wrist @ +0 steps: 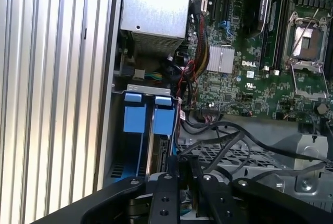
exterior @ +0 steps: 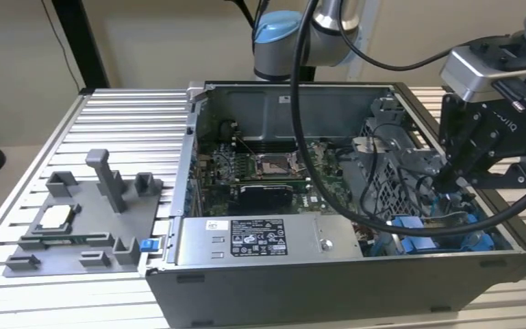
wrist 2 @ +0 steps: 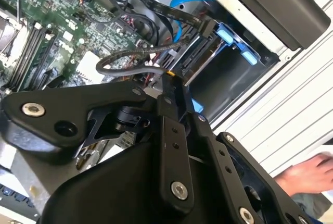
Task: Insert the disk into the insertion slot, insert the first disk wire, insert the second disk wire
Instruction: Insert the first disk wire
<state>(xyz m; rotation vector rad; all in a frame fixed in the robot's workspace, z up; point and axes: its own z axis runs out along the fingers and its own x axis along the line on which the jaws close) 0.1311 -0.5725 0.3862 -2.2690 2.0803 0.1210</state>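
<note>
The gripper (wrist 2: 169,81) is narrow, its fingers pinched on the black connector of a disk wire (wrist 2: 100,66). The wire loops away over the motherboard (wrist 2: 57,5). Just beyond the tips, the disk (wrist 2: 204,57) stands on edge in its blue frame (wrist 2: 225,34). Its long axis runs along the case wall (wrist 2: 270,5), and there is little free room around it. The wrist leans in over the case rim, with the fingers pointing down.

Black cables (wrist: 218,125) loop across drive cage (wrist: 291,151), crowding gripper (wrist: 179,165); case wall (wrist: 105,130) close.
</note>
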